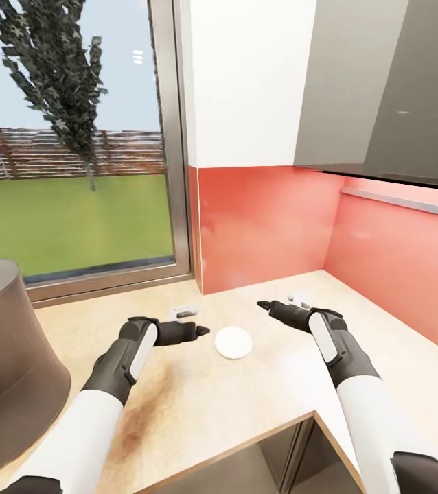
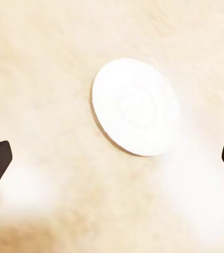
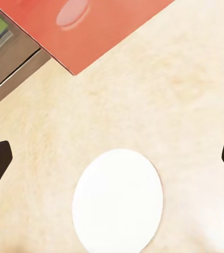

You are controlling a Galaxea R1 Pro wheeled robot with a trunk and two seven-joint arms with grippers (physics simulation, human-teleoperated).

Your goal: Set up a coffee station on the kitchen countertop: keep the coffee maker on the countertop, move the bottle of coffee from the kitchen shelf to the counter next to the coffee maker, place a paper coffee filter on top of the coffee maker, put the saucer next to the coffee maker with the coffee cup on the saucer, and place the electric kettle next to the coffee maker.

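Both sets of jaws stand wide open with nothing between them: in each wrist view the dark fingertips sit at opposite edges of the picture. The kitchen countertop (image 1: 260, 405) runs pale beige into a corner under the red backsplash (image 1: 267, 226), beside a large window (image 1: 68, 137) looking out on grass and a tree. A big dark grey rounded object (image 1: 6, 363) stands at the counter's left edge. The left gripper (image 1: 202, 331) and right gripper (image 1: 263, 304) hover over the worktop, and the saucer (image 1: 233, 342) lies flat on it between them, just beside the left gripper's tips.
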